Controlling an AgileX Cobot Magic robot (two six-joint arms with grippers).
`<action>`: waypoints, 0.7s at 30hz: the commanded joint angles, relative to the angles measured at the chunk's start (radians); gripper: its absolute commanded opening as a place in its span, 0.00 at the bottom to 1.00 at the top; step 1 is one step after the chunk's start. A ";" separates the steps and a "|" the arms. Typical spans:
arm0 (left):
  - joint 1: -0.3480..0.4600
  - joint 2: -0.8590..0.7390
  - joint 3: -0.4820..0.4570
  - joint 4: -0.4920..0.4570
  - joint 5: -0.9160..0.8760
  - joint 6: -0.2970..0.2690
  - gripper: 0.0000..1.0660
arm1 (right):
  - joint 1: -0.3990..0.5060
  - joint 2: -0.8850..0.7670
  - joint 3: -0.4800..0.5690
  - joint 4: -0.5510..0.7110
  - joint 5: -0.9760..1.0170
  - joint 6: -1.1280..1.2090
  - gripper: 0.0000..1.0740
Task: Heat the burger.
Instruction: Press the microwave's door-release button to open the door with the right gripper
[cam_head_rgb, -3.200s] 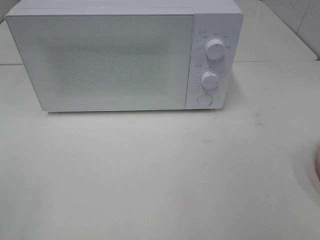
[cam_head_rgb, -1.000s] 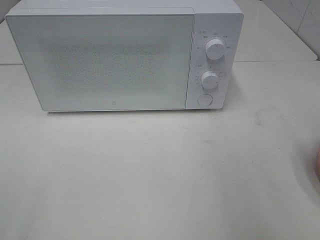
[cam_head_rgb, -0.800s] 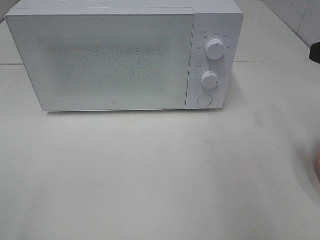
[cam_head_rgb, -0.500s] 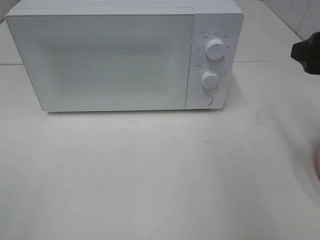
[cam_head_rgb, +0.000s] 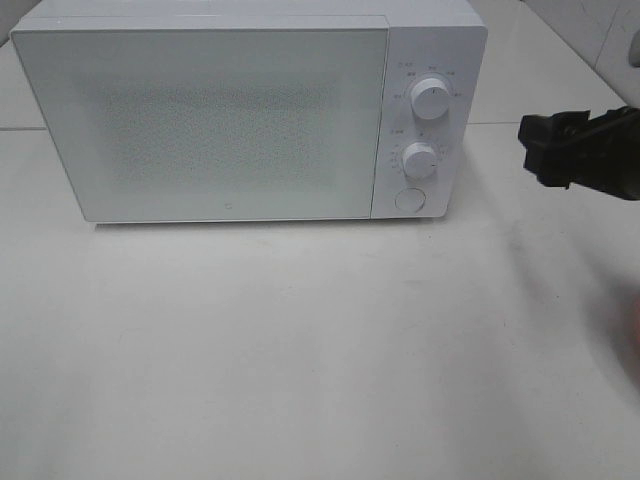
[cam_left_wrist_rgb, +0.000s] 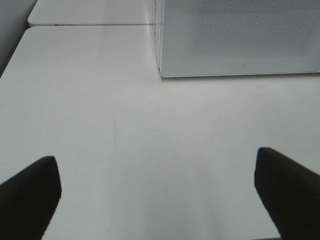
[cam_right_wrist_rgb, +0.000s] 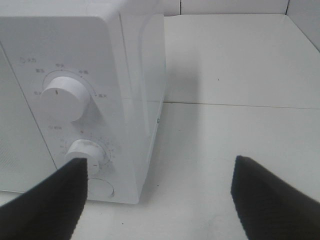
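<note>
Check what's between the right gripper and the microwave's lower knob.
Nothing; in the exterior high view only bare white table separates the right gripper and the lower knob.

Microwave casing (cam_head_rgb: 435, 40): white, smooth, slight sheen; plastic or painted metal, cannot tell.
Door (cam_head_rgb: 200, 120): pale glossy panel over fine dotted mesh.
Upper knob (cam_right_wrist_rgb: 65, 97): white plastic look, smooth, matt.
Lower knob (cam_right_wrist_rgb: 86, 152): white, smooth rim.
Counter (cam_head_rgb: 300, 350): white, smooth, soft sheen, faint scuffs.
Right tool (cam_right_wrist_rgb: 155, 200): black, matt fingers.
Left tool (cam_left_wrist_rgb: 155, 200): black, matt fingers.
</note>
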 joint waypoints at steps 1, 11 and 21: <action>-0.003 -0.022 0.002 -0.005 -0.008 -0.002 0.95 | 0.073 0.046 0.023 0.137 -0.129 -0.111 0.71; -0.003 -0.022 0.002 -0.005 -0.008 -0.002 0.95 | 0.330 0.192 0.041 0.489 -0.340 -0.189 0.71; -0.003 -0.022 0.002 -0.005 -0.008 -0.002 0.95 | 0.535 0.315 0.040 0.643 -0.435 -0.216 0.71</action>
